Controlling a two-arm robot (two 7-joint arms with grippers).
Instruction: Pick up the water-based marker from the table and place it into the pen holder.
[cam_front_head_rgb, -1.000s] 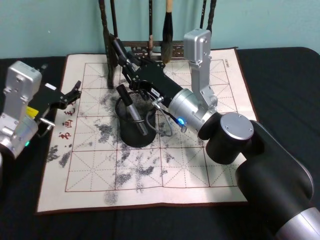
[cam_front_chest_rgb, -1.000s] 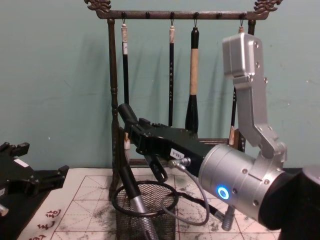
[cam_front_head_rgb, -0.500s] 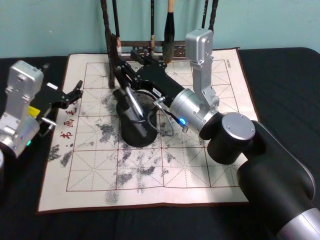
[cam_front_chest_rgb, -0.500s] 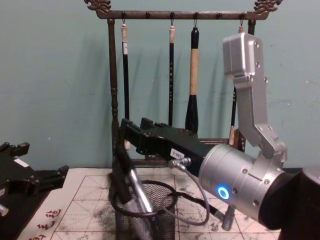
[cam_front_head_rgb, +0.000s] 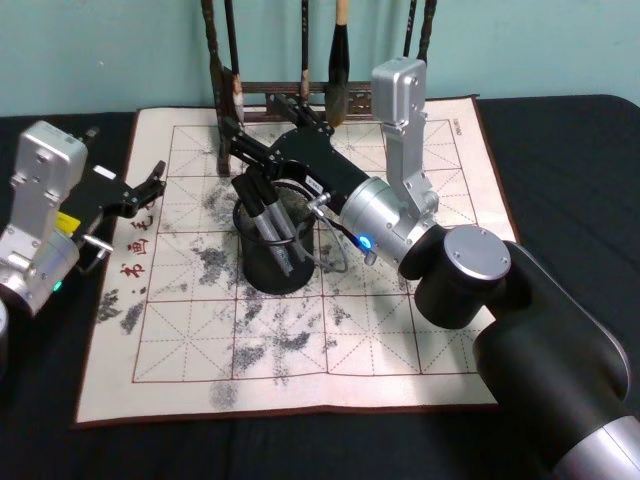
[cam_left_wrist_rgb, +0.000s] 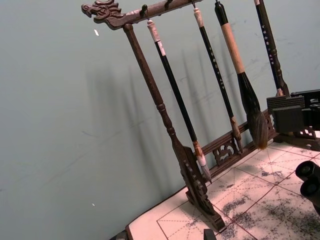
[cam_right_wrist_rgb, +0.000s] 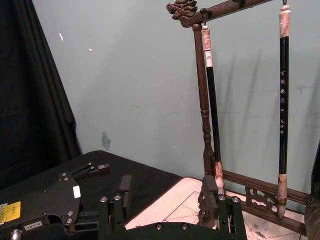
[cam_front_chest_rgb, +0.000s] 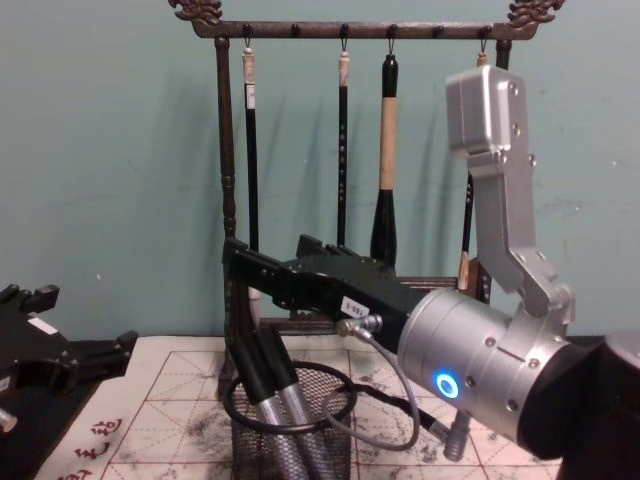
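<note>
Above the pen holder (cam_front_head_rgb: 271, 250), on the ink-stained grid mat (cam_front_head_rgb: 400, 330), our right gripper (cam_front_head_rgb: 238, 148) hangs with its fingers spread apart and gripping nothing; the water-based marker (cam_front_head_rgb: 262, 222) stands inside the cup, leaning against the rim, with what looks like a second one beside it; which of the two is ours we cannot say. Our left gripper (cam_front_head_rgb: 150, 185) rests idle near the mat's left edge, jaws apart.

The risk from here, as we judge it, lies in the withdrawal; the right fingers sit close over the marker tops and just in front of the brush rack (cam_front_chest_rgb: 225, 150), so a careless lift could snag a cap and tip the light mesh cup, or swing backward into the hanging brushes (cam_front_chest_rgb: 387, 150).

The marker shows a black upper barrel and a silvery grey lower part, seen through the wire mesh in the chest view; the holder is a round black mesh cup with a solid rim, upright on the mat.
</note>
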